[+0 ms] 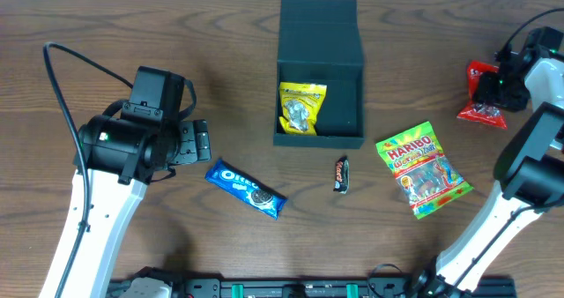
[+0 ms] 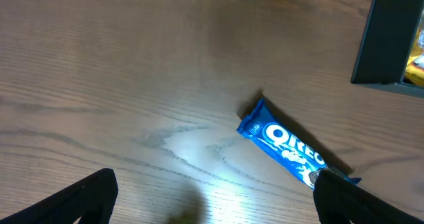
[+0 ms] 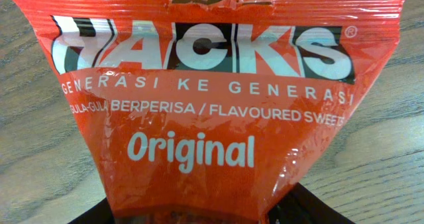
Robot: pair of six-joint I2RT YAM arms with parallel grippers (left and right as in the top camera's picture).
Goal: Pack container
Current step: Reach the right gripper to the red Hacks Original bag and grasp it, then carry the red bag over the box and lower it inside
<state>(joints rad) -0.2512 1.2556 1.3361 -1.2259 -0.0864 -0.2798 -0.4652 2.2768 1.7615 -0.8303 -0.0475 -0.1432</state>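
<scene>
The container (image 1: 344,140), a dark square box with its flap lid (image 1: 319,29) open at the back, sits at the table's middle. A yellow snack packet (image 1: 301,108) lies inside it. My left gripper (image 1: 199,145) is open and empty, just left of a blue Oreo packet (image 1: 246,188). In the left wrist view the Oreo packet (image 2: 285,144) lies by the right finger of the left gripper (image 2: 218,207), and the container's corner (image 2: 384,38) shows at top right. My right gripper (image 1: 490,88) is closing on a red Hacks sweets packet (image 3: 212,85) at the far right (image 1: 483,113).
A Haribo gummy bag (image 1: 423,168) lies right of the container's front. A small dark chocolate bar (image 1: 341,174) lies just in front of the container. The left arm's cable (image 1: 62,78) loops over the table's left side.
</scene>
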